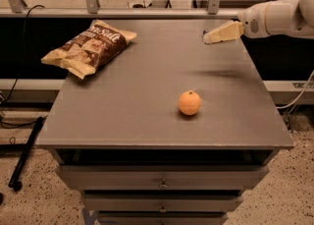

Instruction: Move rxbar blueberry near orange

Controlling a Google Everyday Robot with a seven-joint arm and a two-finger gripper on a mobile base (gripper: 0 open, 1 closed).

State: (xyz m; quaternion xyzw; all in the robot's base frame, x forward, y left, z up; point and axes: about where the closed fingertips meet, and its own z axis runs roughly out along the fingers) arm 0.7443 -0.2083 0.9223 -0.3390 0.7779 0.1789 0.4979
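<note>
The orange (pixel 189 102) sits on the grey table top (pixel 147 86), right of centre and toward the front. My gripper (pixel 211 37) reaches in from the right on a white arm (pixel 274 18), low over the far right part of the table. It is well behind the orange. The rxbar blueberry barely shows; the gripper covers most of the spot at the far right.
A large brown-and-cream chip bag (pixel 91 47) lies at the far left of the table. A rail with metal posts (pixel 147 10) runs behind the table's far edge. Drawers (pixel 162 182) sit under the front edge. A black cable hangs at the left.
</note>
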